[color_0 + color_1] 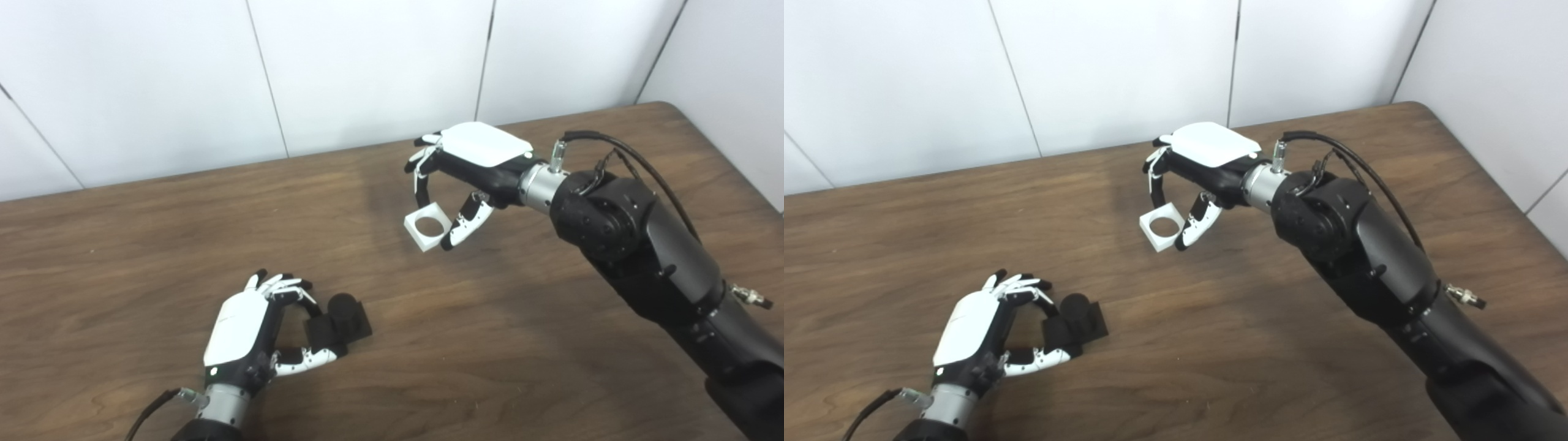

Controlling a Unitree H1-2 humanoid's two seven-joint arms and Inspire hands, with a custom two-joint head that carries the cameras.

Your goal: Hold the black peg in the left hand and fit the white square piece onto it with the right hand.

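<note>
The black peg [343,320], a short cylinder on a square black base, sits on the wooden table [490,343] at the lower left. My left hand [257,334] is part open around its base with fingers and thumb. The white square piece [427,227], with a round hole through it, is held between the fingers and thumb of my right hand [465,177], lifted a little above the table, up and to the right of the peg. It also shows in the right eye view [1162,228], as does the peg [1077,321].
The table's far edge meets a white panelled wall [367,67]. The table's rounded back right corner [674,110] is near the right arm [643,245]. Nothing else lies on the table.
</note>
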